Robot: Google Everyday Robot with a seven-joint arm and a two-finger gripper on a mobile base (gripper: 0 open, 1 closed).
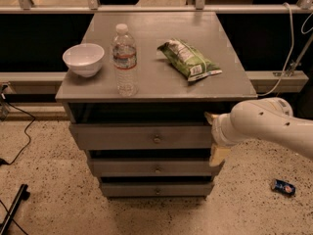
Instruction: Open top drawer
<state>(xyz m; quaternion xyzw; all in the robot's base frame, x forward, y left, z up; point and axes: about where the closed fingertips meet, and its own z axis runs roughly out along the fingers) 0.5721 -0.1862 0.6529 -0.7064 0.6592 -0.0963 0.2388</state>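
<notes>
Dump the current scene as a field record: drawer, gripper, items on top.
top drawer: uppermost of three grey fronts, dark gap above it
knob: centre of front, nothing touching it
gripper: at the front's right end, well apart from the knob
cabinet top: white bowl left, water bottle upright beside it, green snack bag lying right

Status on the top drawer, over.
Gripper open at top drawer right end, off the knob. Bottle, bowl, snack bag up top, not blocking.

White bowl (pixel 83 58), water bottle (pixel 124 60) and green snack bag (pixel 188 60) rest on the tabletop (pixel 161 84) (blue object (pixel 283 187) on floor (pixel 49 180)).
</notes>
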